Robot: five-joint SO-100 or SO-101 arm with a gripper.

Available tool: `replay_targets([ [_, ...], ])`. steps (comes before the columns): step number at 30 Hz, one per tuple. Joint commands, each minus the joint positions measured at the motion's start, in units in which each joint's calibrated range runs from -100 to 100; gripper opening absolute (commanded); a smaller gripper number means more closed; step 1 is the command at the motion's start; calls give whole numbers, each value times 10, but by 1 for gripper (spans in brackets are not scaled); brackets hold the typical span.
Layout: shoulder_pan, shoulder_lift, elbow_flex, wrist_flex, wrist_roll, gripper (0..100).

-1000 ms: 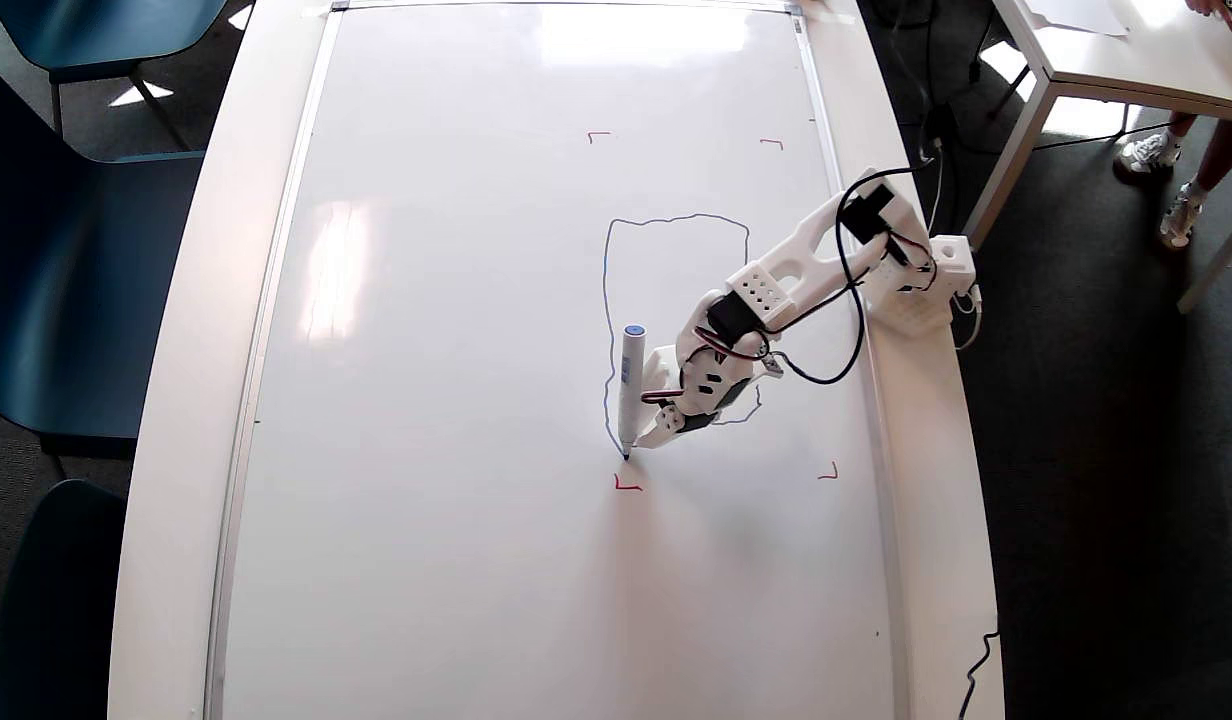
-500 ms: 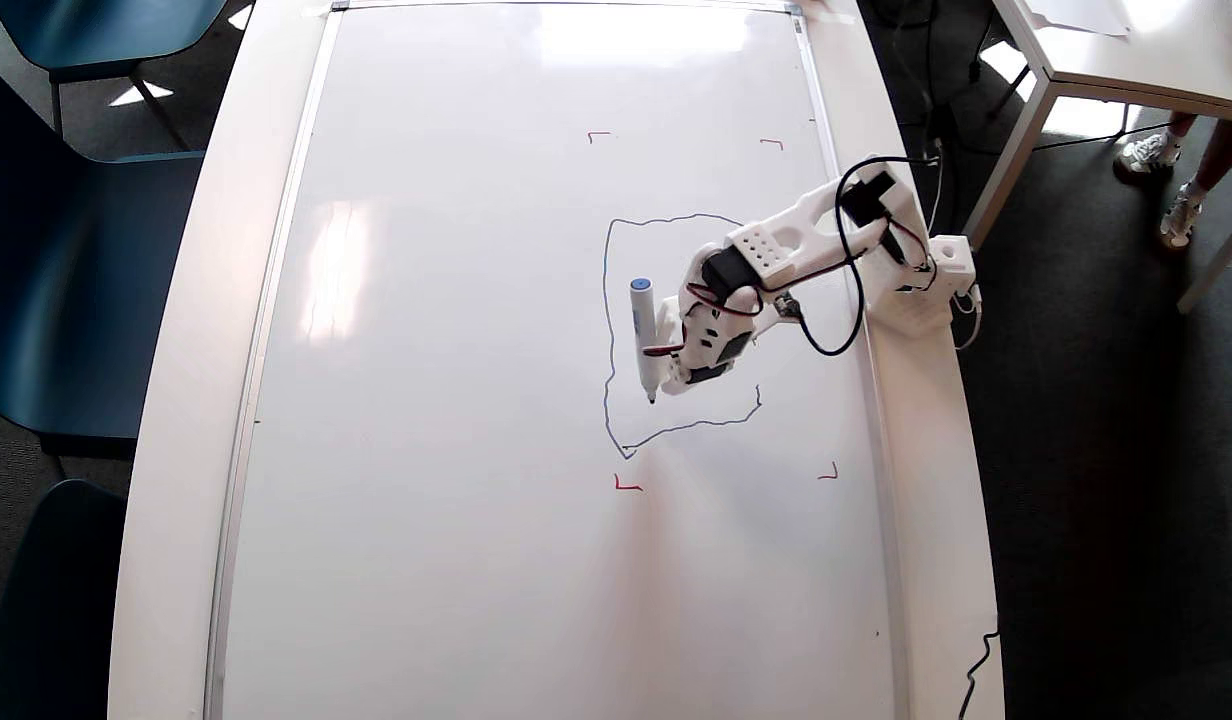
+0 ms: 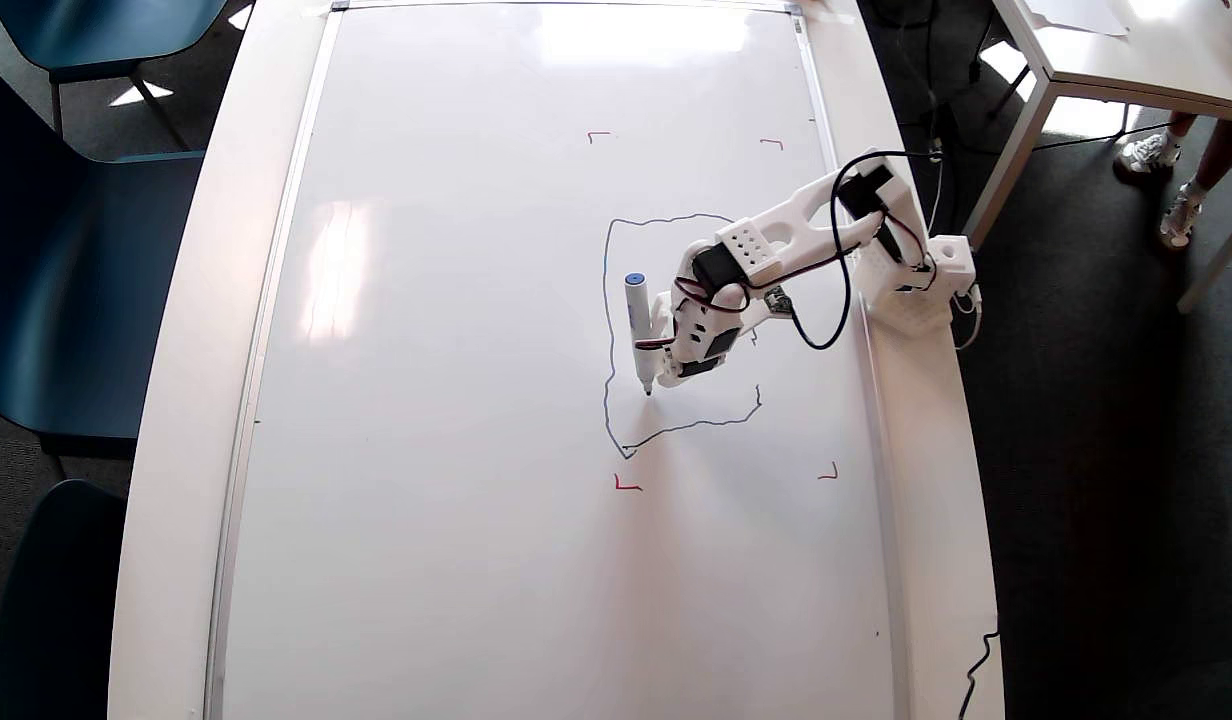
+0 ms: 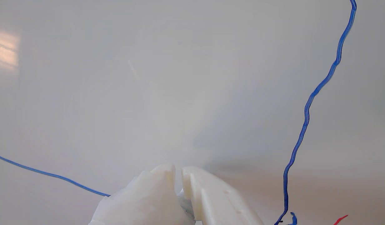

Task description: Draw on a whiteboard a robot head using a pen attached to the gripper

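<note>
Overhead view: the white arm reaches from its base at the right edge of the counter (image 3: 186,400) leftward over the whiteboard (image 3: 456,400), elbow raised and wrist bent down, with the claw (image 3: 666,375) inside the blue outline of the robot head (image 3: 606,330). The pen (image 3: 638,330), blue cap up, is fixed to the claw's left side, its dark tip just above the board just right of the outline's left stroke. Wrist view: the claw's two white tips nearly meet, gripping nothing; no writing is legible.
</note>
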Motion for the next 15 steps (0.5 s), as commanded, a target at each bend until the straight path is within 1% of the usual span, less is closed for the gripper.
replay_targets([
  [1,-4,-31,1,-20,-2,1],
  [15,-23,-30,27,-24,-3,1],
])
